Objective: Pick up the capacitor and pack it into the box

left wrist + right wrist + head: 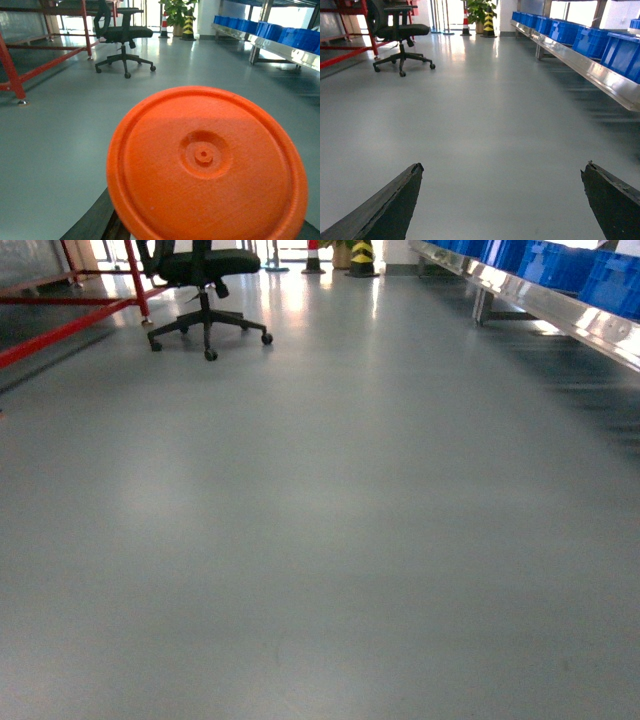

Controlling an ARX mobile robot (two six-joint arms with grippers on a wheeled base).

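Note:
An orange round capacitor (pixel 205 165) fills the lower half of the left wrist view, its flat end with a small centre hub facing the camera. It sits in my left gripper, of which the dark fingers show at its lower left and lower right edges. My right gripper (pixel 502 172) is open above bare grey floor, its two dark fingertips wide apart with nothing between them. The box is out of view in all three views. The head view shows mostly floor and neither gripper.
A black office chair (pixel 205 280) stands at the far left by a red metal frame (pixel 70 300). Blue bins (pixel 560 270) line a steel shelf along the right. A striped bollard (pixel 362 255) and a plant (pixel 177 12) stand at the far end.

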